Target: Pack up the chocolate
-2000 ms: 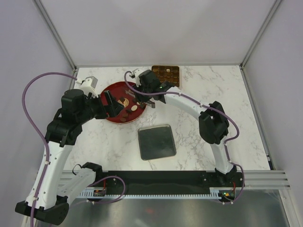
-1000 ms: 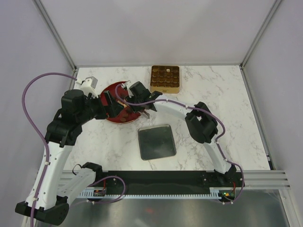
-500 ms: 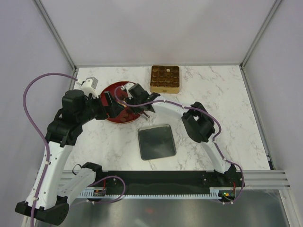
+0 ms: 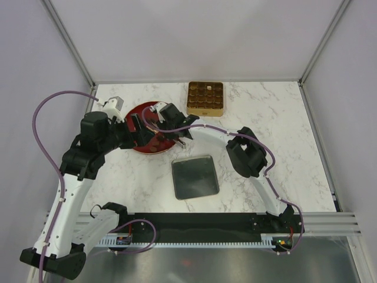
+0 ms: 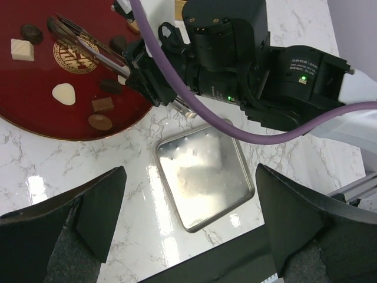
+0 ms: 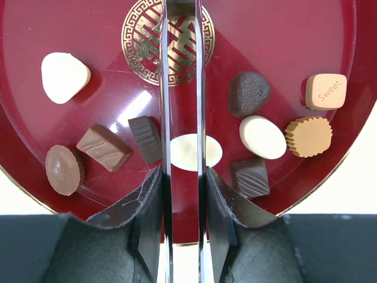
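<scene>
**Right arm back over the dish, lining up another piece**

Two seconds ago my right arm was stretched toward the gold tin [image 4: 205, 98] and hid part of it; a second ago it had swung back over the red dish [image 6: 265, 35], and in the last half second it has hardly moved; the left arm has only shifted a little. I read that as one delivery trip finished and the next pick being set up.

The right gripper [image 5: 56, 23] has just closed; its two long thin blades run parallel with a narrow gap between them; the tips reach toward the gold emblem [image 6: 168, 26]. A cream oval piece [image 6: 184, 152] lies on the dish under the blades, partway along them rather than at the tips; I judge the piece at the tips the likely target.

The chocolate [image 6: 256, 135] is mostly loose on the dish; some pieces sit in the tin's compartments, though I cannot count them.

The left gripper [image 5: 191, 200] hangs wide open and empty, high up by the left edge of the red dish.
</scene>
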